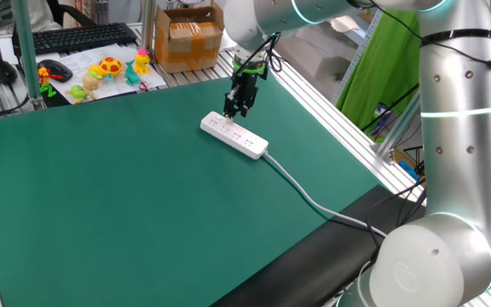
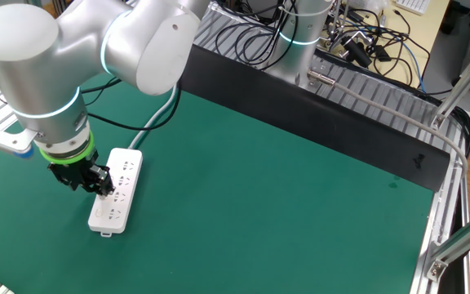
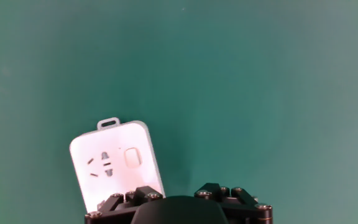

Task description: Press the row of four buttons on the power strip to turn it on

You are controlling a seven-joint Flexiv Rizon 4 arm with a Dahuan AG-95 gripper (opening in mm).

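A large silver robot arm [image 1: 450, 128] reaches over a green table mat [image 1: 126, 196], holding its gripper [image 1: 238, 107] upright just above the far end of the power strip [image 1: 233, 136], seemingly to press downward. The white strip lies flat near the mat's back right corner, cable [image 1: 314, 200] trailing toward the arm's base. One of the four buttons [image 3: 131, 158] shows (the rest hidden); jaw state cannot be told. Toys [image 1: 101, 72] and a cardboard box [image 1: 187, 36] sit well apart, obstructing nothing.

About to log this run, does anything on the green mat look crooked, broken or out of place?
Nothing stands out. The power strip lies flat on the green mat, casing whole, its cable trailing off the edge without kinks. The tool hangs over the strip's far end. The toys sit off the mat on paper.
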